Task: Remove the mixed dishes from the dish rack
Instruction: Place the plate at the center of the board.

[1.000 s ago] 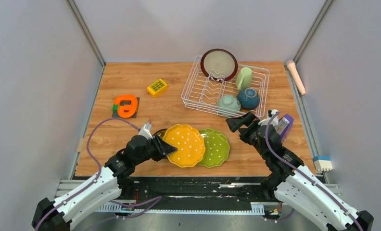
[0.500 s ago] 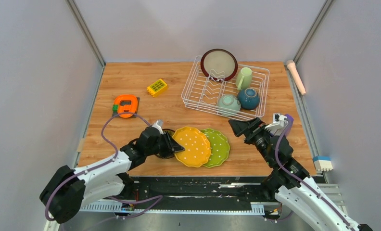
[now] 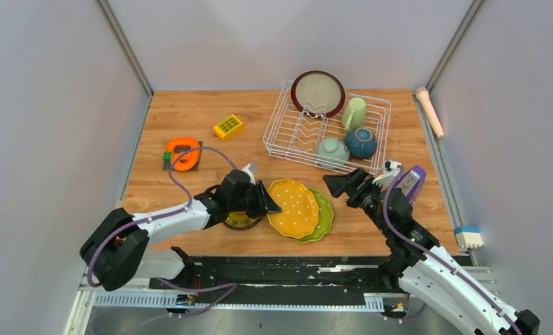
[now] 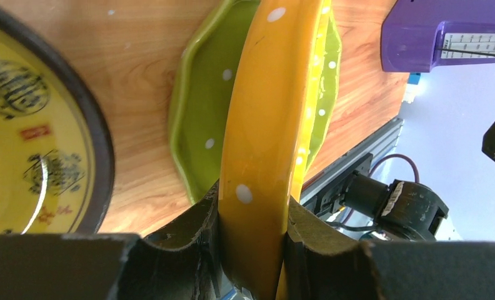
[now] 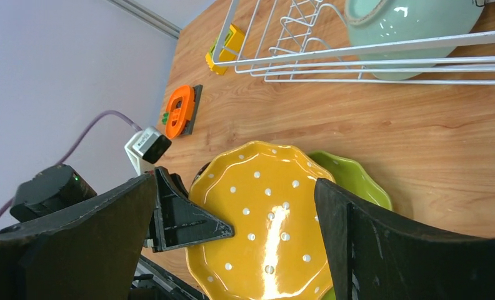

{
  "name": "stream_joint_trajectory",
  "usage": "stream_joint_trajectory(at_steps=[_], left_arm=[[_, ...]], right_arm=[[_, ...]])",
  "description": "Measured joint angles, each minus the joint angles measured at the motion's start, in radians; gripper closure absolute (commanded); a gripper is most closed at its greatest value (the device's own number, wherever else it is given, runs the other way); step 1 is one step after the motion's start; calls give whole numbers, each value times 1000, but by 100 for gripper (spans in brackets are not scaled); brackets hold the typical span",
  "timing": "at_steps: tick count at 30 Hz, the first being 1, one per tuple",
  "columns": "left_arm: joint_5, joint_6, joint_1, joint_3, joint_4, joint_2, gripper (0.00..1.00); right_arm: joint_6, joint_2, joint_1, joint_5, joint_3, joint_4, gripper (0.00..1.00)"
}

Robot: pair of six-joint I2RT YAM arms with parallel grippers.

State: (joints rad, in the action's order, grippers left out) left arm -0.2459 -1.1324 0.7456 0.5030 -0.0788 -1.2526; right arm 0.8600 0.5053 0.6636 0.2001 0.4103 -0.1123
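My left gripper [image 3: 265,207] is shut on the rim of the orange white-dotted plate [image 3: 296,208], which is tilted over the green dotted plate [image 3: 325,216]. In the left wrist view both pads clamp the orange rim [image 4: 264,125], with the green plate [image 4: 201,112] just behind it. The small yellow black-patterned plate [image 3: 240,221] lies under my left wrist. My right gripper [image 3: 338,183] is open and empty, between the plates and the white dish rack [image 3: 288,132]. The rack holds the maroon-rimmed plate [image 3: 318,93], light green mug [image 3: 354,113], mint bowl [image 3: 332,150] and teal bowl [image 3: 361,142].
A yellow toy block [image 3: 228,126] and an orange ring-shaped thing [image 3: 182,153] lie at the left. A purple object [image 3: 412,183] sits by my right arm. A pink cylinder [image 3: 430,110] and a white-and-blue block [image 3: 468,237] lie past the table's right edge.
My left gripper has carried the orange plate to the right, so it now covers most of the green plate and uncovers the yellow black-patterned plate. My right gripper shifted slightly.
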Motion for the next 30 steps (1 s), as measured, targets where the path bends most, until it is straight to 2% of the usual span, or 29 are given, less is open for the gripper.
stream_joint_trajectory(at_steps=[3,10,27,29,30], left_arm=[[-1,33,14,66,35,-47,71],[-42,76,37,143,54,-136,54],[-51,185,53,215,237,-189,28],[-51,196,53,223,244,-190,14],[-51,201,54,226,246,-191,11]], right_arm=[[-3,14,0,0,0,0,0],[-9,13,0,0,0,5,0],[-13,0,0,16,0,5,0],[-13,4,0,17,0,5,0],[-13,7,0,18,0,5,0]])
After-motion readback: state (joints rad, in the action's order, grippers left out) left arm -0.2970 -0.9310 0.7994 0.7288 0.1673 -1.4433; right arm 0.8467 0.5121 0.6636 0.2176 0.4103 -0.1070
